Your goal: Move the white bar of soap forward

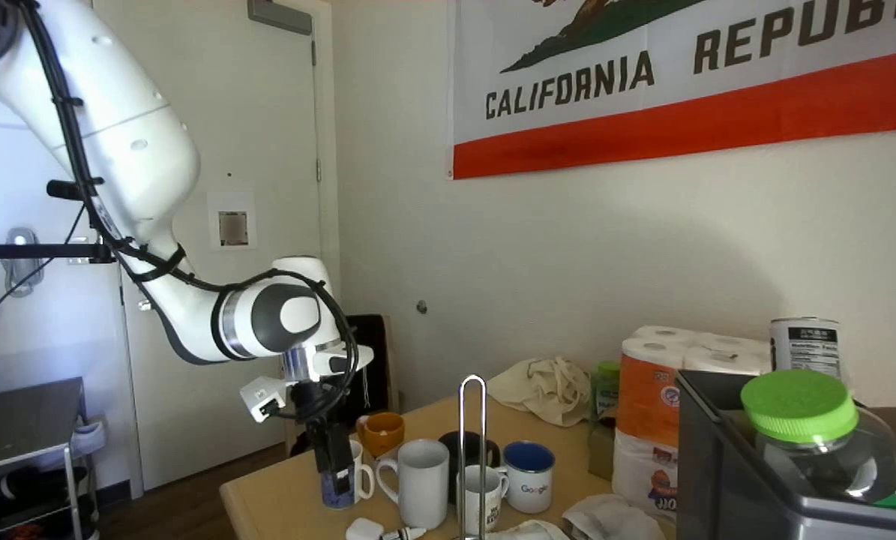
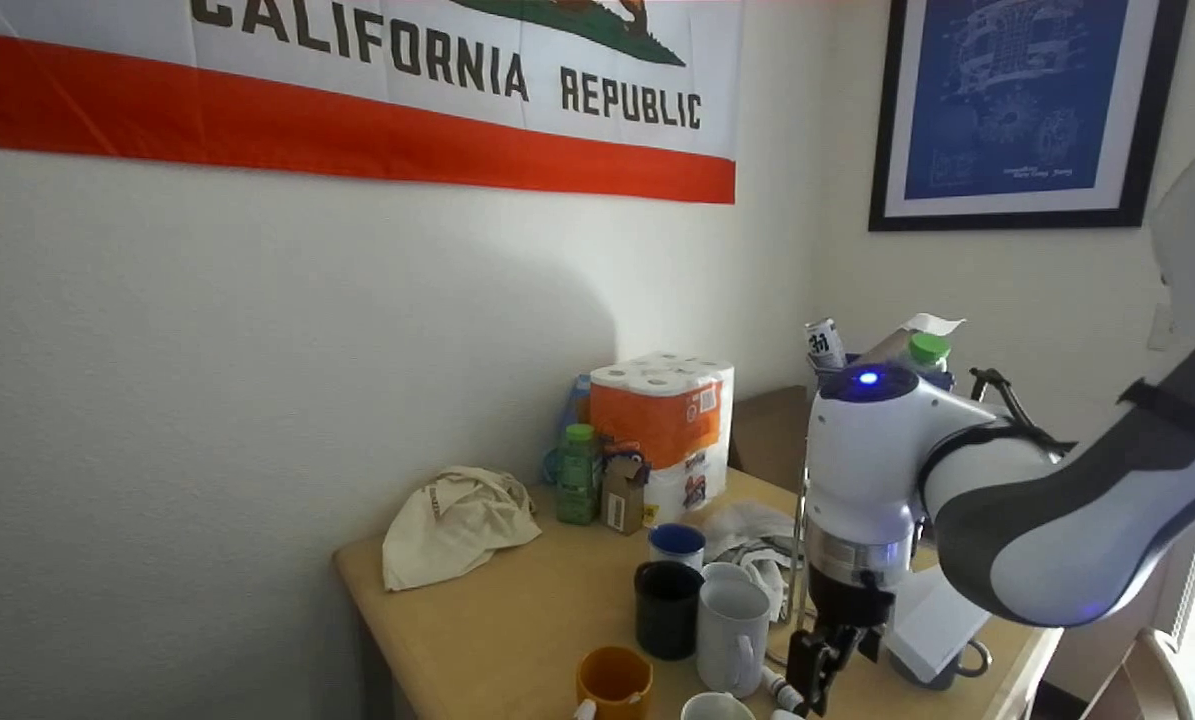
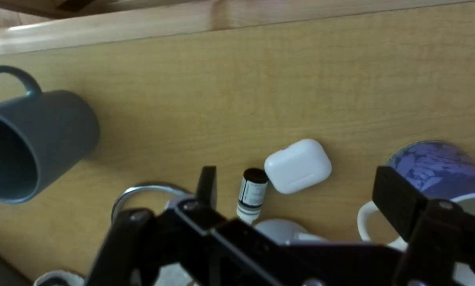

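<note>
The white bar of soap (image 3: pixel 298 166) is a low white block with rounded edges, lying flat on the table. It shows at the bottom edge of an exterior view (image 1: pixel 364 529), and only a sliver shows in an exterior view (image 2: pixel 785 714). My gripper (image 3: pixel 298 174) is open and empty, pointing down with its fingers wide apart. In the wrist view the soap lies between and just beyond the two fingertips, untouched. The gripper also shows in both exterior views (image 1: pixel 337 480) (image 2: pixel 812 675), above the table; its exact height is hard to tell.
A small dark-capped bottle (image 3: pixel 253 194) lies against the soap's side. A purple-patterned mug (image 3: pixel 436 171) stands by the right finger. A grey mug (image 3: pixel 58 131) stands upright at left. Several mugs, including a tall white one (image 1: pixel 423 484), and a metal wire stand (image 1: pixel 461 450) crowd nearby.
</note>
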Controlling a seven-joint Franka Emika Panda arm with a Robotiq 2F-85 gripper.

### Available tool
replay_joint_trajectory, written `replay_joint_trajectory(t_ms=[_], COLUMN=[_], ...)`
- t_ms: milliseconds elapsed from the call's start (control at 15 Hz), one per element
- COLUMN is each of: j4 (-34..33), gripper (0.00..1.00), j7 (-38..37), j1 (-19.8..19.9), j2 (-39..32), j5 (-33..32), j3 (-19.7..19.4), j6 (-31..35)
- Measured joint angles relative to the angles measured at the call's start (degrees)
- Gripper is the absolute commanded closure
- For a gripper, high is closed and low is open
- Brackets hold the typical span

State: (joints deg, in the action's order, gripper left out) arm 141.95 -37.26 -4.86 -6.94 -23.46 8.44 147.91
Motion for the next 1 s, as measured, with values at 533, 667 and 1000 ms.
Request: replay_joint_trajectory(t_ms=[533, 667, 1000], j4=[-4.2, -5.2, -7.3], gripper=[0.0, 0.0, 0.0], j7=[-12.3, -15.0, -21.5], j1=[-7.1, -8.7, -12.8], j2=[-9.9, -11.7, -15.8], j5=[-1.6, -1.8, -2.0], j3=[-8.9, -10.6, -14.3], j6=[4.5, 5.2, 7.0])
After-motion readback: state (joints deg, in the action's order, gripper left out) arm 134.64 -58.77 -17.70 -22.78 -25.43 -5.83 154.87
